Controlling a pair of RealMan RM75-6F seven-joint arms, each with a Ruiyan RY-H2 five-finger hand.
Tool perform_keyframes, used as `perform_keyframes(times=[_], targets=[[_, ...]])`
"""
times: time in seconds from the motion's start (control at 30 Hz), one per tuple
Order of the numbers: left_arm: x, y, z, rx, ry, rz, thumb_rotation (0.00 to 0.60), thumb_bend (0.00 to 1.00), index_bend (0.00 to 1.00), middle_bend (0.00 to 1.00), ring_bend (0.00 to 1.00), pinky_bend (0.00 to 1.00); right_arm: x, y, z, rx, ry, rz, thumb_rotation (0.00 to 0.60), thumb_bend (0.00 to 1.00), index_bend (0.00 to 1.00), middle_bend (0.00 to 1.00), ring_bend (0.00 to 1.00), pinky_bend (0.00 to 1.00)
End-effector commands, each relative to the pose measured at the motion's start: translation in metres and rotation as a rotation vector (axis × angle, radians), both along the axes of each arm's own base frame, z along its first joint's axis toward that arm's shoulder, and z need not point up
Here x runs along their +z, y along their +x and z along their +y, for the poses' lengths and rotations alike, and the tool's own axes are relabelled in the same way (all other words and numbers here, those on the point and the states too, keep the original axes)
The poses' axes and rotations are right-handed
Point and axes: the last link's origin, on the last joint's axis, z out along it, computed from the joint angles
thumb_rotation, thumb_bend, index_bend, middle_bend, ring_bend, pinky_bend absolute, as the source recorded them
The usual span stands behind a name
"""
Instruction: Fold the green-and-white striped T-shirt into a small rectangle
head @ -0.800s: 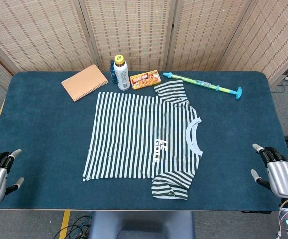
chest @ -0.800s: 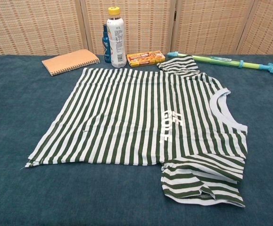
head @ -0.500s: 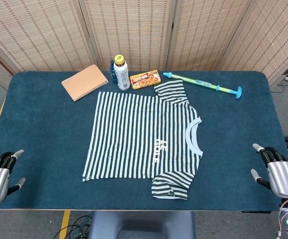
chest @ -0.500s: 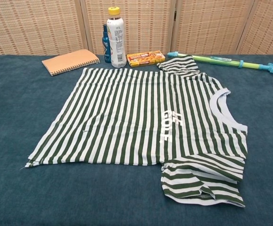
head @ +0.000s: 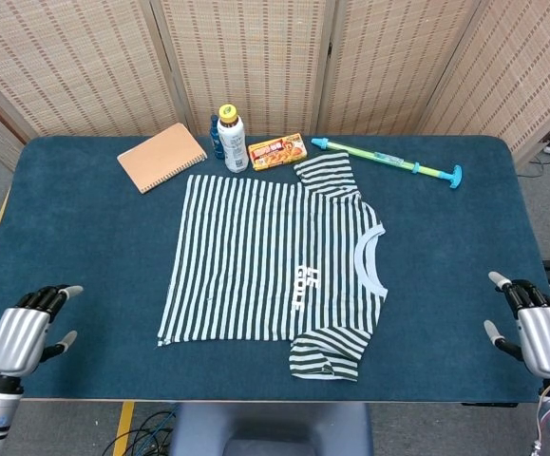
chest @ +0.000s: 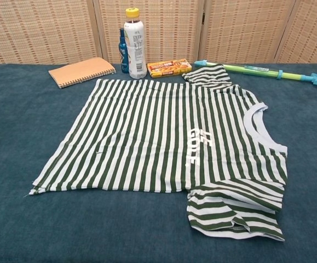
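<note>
The green-and-white striped T-shirt [head: 275, 261] [chest: 163, 137] lies spread flat in the middle of the blue table, collar to the right, hem to the left, near sleeve partly folded over itself. My left hand [head: 23, 332] hovers at the table's front left corner, fingers apart, holding nothing. At the front right edge my right hand [head: 536, 332] is likewise empty with fingers spread. Both hands are well away from the shirt and only the head view shows them.
Along the back edge stand a tan spiral notebook [head: 161, 157] [chest: 81, 72], a white bottle with yellow cap [head: 232, 139] [chest: 134, 43], an orange box [head: 276, 151] [chest: 169, 67] and a green-blue water squirter [head: 388, 161] [chest: 259, 71]. Woven screens rise behind the table [head: 85, 247].
My left hand has moved right over the table's front left corner. The right hand has barely moved. The shirt has not moved.
</note>
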Motion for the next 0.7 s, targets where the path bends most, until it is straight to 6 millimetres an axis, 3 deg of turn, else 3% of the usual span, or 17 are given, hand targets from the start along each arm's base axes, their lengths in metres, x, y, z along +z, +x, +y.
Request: perform_keyframes(times=[0.03,0.23,0.4,0.7], targets=[[-0.013,0.011,0.009,-0.059,-0.07,-0.007,0.6,0.21,0.31,0.38,0.37,0.39,0.0,0.0,-0.002,-0.003,0.002,-0.003,0.6,0.28,0.16,0.34,0.27,0.43],[-0.041,0.026,0.024,-0.137,-0.201,-0.001,0.6,0.21,0.33,0.55,0.5,0.58,-0.002,0.001,-0.004,-0.004,0.007,-0.005,0.6,0.28,0.16,0.34,0.27,0.43],[-0.062,0.034,0.031,-0.162,-0.269,-0.001,0.6,0.21,0.41,0.73,0.66,0.83,-0.003,0.001,-0.004,-0.011,0.012,-0.006,0.6,0.28,0.16,0.34,0.28,0.43],[-0.101,0.04,0.038,-0.163,-0.37,0.022,0.6,0.21,0.44,0.83,0.77,0.93,-0.003,0.0,-0.004,-0.015,0.012,-0.004,0.6,0.28,0.16,0.35,0.29,0.43]])
